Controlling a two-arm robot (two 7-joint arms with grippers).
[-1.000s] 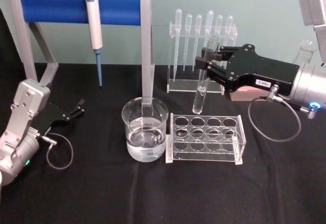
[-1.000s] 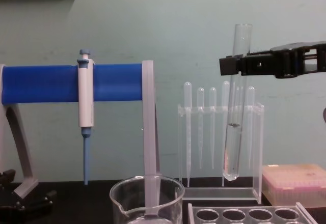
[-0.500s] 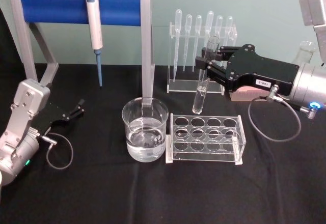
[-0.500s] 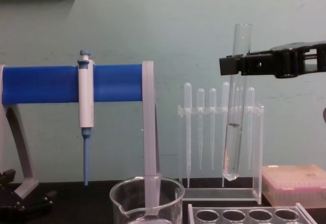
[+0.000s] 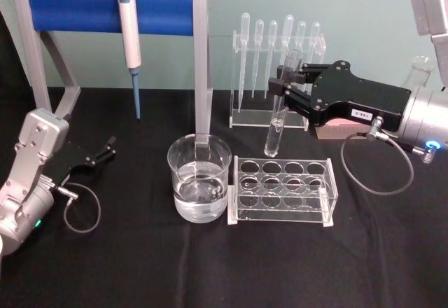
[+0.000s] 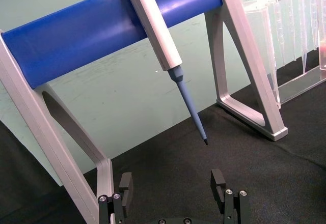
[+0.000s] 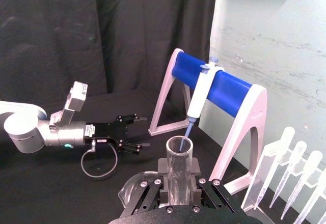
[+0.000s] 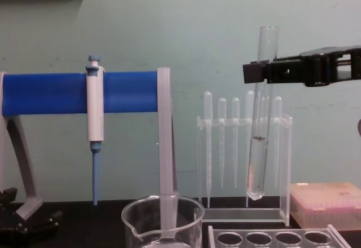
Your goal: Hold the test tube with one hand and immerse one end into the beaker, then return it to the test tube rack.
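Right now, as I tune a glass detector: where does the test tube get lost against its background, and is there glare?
Chest view: the test tube shows plainly against the bare wall at its rim, but lower down it overlaps the pipettes. Head view: its tip stands out on the black cloth; highlights sit on the rim of the beaker.

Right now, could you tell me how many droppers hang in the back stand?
6 droppers, in one row in the clear stand behind the test tube; the tube may hide another.
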